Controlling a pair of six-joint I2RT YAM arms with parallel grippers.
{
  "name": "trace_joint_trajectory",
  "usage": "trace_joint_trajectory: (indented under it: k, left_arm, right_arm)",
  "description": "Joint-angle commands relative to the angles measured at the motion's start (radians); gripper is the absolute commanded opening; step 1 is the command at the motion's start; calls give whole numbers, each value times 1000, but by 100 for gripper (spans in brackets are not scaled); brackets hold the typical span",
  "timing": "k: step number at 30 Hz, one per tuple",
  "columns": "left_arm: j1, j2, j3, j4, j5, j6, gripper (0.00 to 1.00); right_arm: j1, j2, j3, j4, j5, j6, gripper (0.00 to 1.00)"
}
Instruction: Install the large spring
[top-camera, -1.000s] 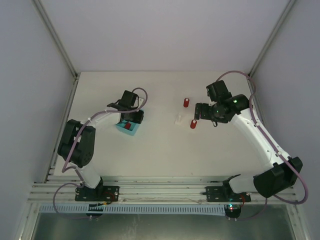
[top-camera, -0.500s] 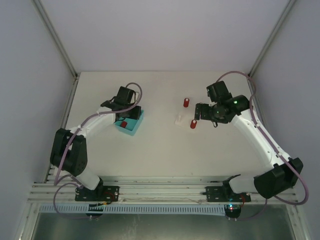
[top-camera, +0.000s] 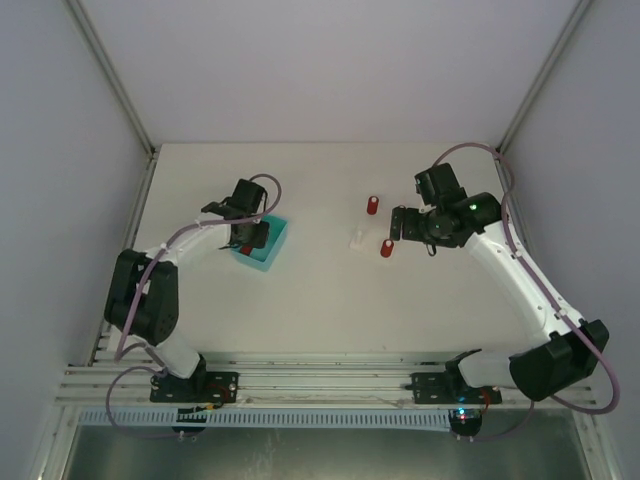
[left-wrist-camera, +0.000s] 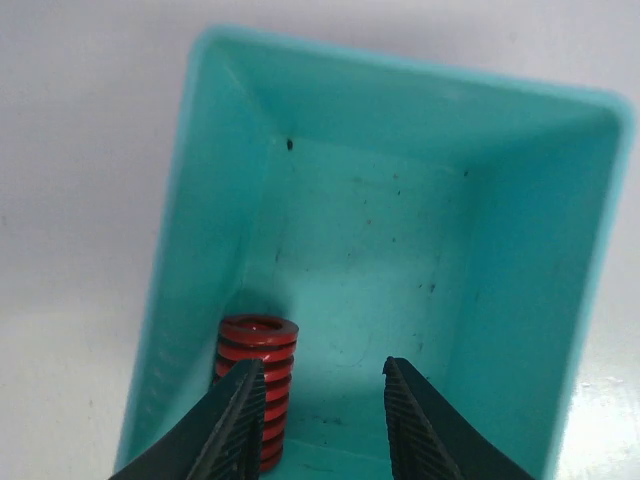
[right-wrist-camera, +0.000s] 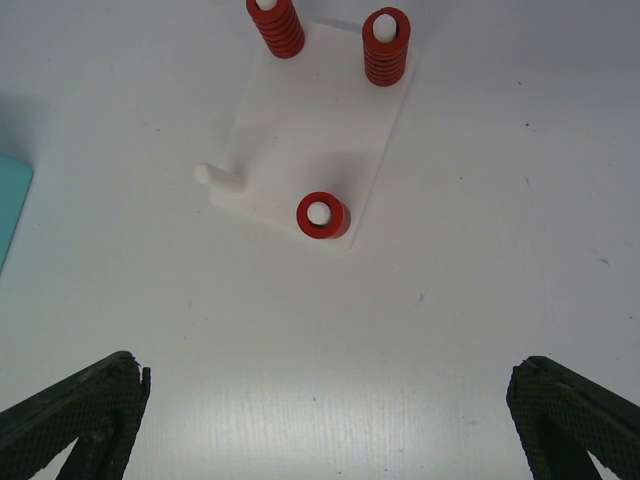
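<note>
Large spring (left-wrist-camera: 257, 345): where is it, and does the left gripper (left-wrist-camera: 320, 365) have it?

No grip on it. The jaws stand parted. The red coil is on its side just under one finger (left-wrist-camera: 238, 420), which partly hides it, and only part of it shows in the gap.

What is it lying in?

The teal bin (left-wrist-camera: 520, 250). It's on the floor of it, tucked against a side wall near a corner. The bin rests on the white table (left-wrist-camera: 70, 150).

And the right gripper (right-wrist-camera: 328, 370)?

Spread wide, holding nothing, hovering above the table. Beyond its fingers lies the white plate (right-wrist-camera: 300, 130). Three red springs (right-wrist-camera: 323, 215) sit on pegs there, and one peg (right-wrist-camera: 218, 176) is uncovered.
</note>
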Motion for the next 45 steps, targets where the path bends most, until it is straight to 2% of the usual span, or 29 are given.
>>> trace_joint_trajectory:
  k: [1,14,37,40,45]
  left_arm:
    - [0,35,-10,-45,-5,20,37]
    - [-5,100,-8,-46,-130,-2,40]
    - [-17,232,-37,62,-70,-19,40]
    - [-17,233,-41,64,-63,-14,35]
    - [-17,198,-29,55,-68,4,22]
  right_arm:
    - [2,-28,-10,-4,19,-9,99]
    - [2,-40,-20,-12,33,-15,99]
    - [0,-57,-19,-30,58,-34,99]
    - [1,-54,-16,-30,58,-33,99]
    - [0,-51,-8,-28,58,-30,99]
